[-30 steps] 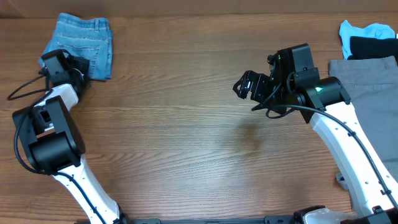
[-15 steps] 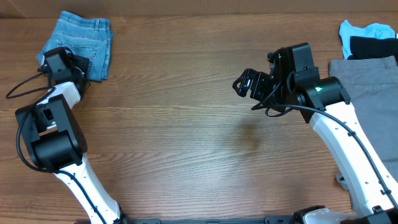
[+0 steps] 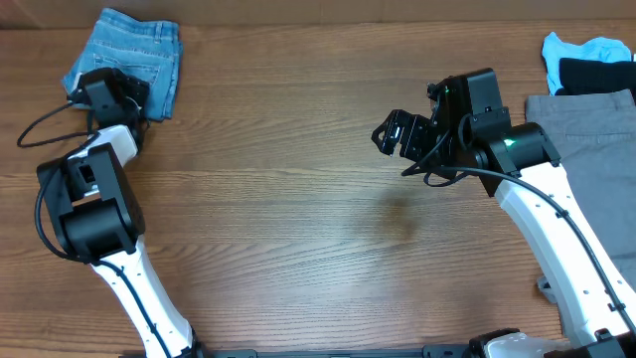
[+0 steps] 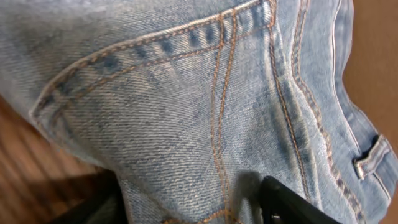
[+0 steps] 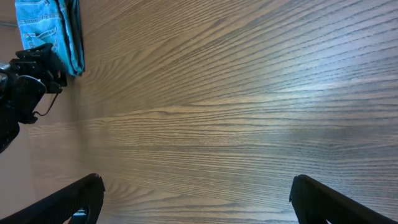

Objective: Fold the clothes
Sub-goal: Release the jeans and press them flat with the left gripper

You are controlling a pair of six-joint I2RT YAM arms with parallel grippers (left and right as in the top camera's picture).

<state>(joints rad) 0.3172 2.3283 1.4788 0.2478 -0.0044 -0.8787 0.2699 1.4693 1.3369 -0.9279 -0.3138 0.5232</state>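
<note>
The jeans [image 3: 129, 52] are lying folded into a compact bundle at the far left corner of the bench [image 3: 298, 219]. In the left wrist view the jeans [image 4: 186, 93] are filling almost the whole picture, showing a stitched back pocket [image 4: 143, 106] with orange thread and a belt loop [image 4: 368, 157] near the right edge. From the right wrist camera the jeans [image 5: 46, 28] are appearing small, at the top left.

The left claw [image 3: 127, 97] is sitting at the near edge of the bundle. Its two dark fingers [image 4: 286, 202] are showing at the bottom of its own view with denim bunched between them, so the left claw [image 4: 193, 211] is looking to be pushing against the jeans' edge.

The right claw [image 3: 388, 134] is hanging over bare wood, right of the bench's middle and well apart from the jeans. The right claw [image 5: 198, 180] is standing spread wide with only wood grain showing between its fingers.

A grey garment [image 3: 586, 129] is lying flat along the right edge. At the far right corner a light blue cloth [image 3: 601, 47] is resting with a black garment [image 3: 596, 76] just beside it, touching the grey one.
</note>
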